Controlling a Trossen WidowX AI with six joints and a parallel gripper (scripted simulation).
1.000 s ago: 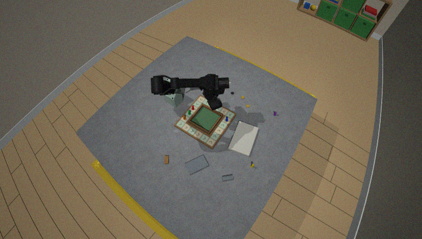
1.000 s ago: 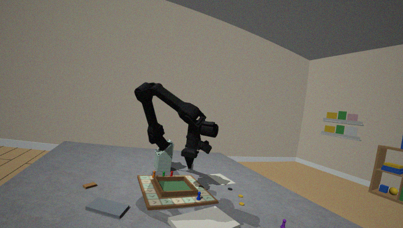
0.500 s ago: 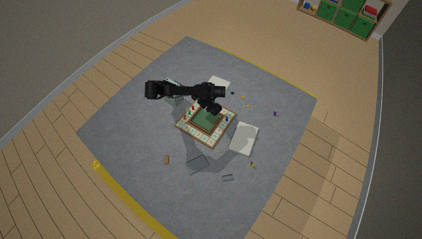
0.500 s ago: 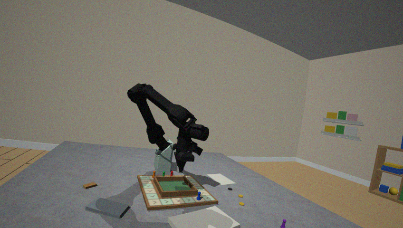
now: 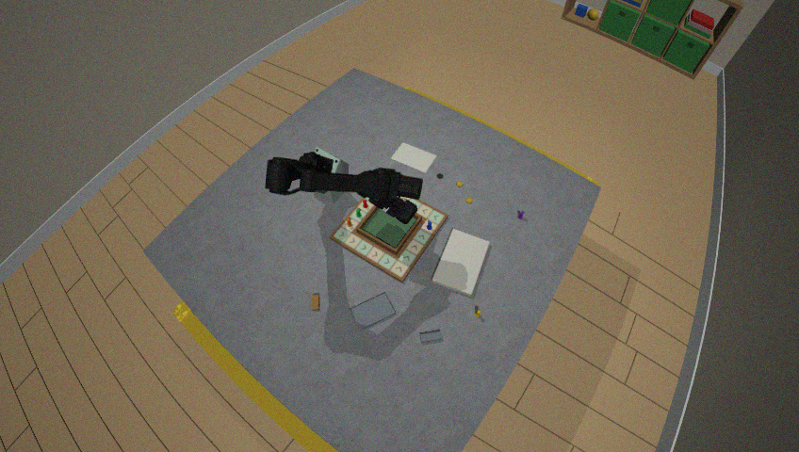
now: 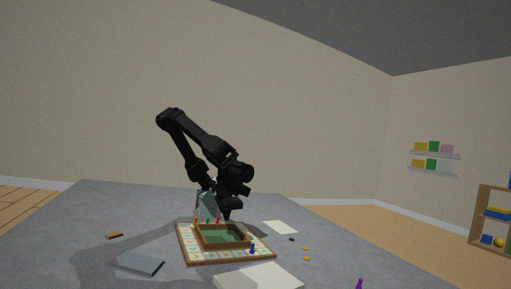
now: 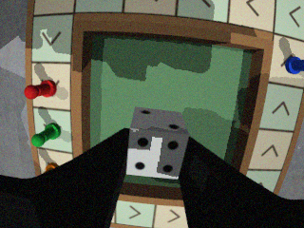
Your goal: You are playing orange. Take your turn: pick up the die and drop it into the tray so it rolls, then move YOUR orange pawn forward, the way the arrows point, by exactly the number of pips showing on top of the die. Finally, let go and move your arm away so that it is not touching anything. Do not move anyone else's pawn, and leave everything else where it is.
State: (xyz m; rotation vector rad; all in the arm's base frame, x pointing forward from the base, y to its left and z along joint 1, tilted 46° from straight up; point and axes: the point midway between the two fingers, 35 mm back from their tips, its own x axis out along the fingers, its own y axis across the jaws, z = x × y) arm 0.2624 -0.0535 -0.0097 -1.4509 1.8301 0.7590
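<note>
Mat: one grey mat (image 5: 269,223) (image 6: 136,200), bearing the game and the loose items around it.

Arm: one black arm (image 5: 336,182) (image 6: 193,132), bent high and reaching over the board, so that its wrist points down toward the tray while the links stay well above the pawns.

Board: one square board (image 5: 402,278) (image 6: 231,262) (image 7: 52,92), wooden-edged, its track of arrowed squares running around the middle. The arrows give the direction that any pawn must travel.

Box: one flat white box (image 5: 467,251) (image 6: 272,277), beside the board, outside the work and to be left alone.

Tray: one tray (image 5: 392,250) (image 6: 227,245) (image 7: 166,28), green-floored, set inside the track; its raised wooden walls presumably serve to keep a rolling die off the squares.

Gripper: one gripper (image 5: 404,215) (image 6: 226,218) (image 7: 155,140), fingers partly apart, only as wide as the die between them requires. It is placed over the tray, apparently for the drop.

Pawns: one orange pawn (image 5: 349,222) (image 6: 195,220) (image 7: 51,167), the player's own, on a square beside the tray; next to it in line, one green pawn (image 5: 358,213) (image 6: 207,220) (image 7: 46,135) and one red pawn (image 5: 365,203) (image 6: 217,220) (image 7: 40,89); on the opposite side, one blue pawn (image 5: 429,225) (image 6: 252,248) (image 7: 294,65).

Die: one white die (image 7: 154,152), pinched by two opposite sides, leaving a four-pip face and a two-pip face toward the wrist camera. Neither counts as a roll; release likely comes next, with a bounce over the wall the chief risk.
</note>
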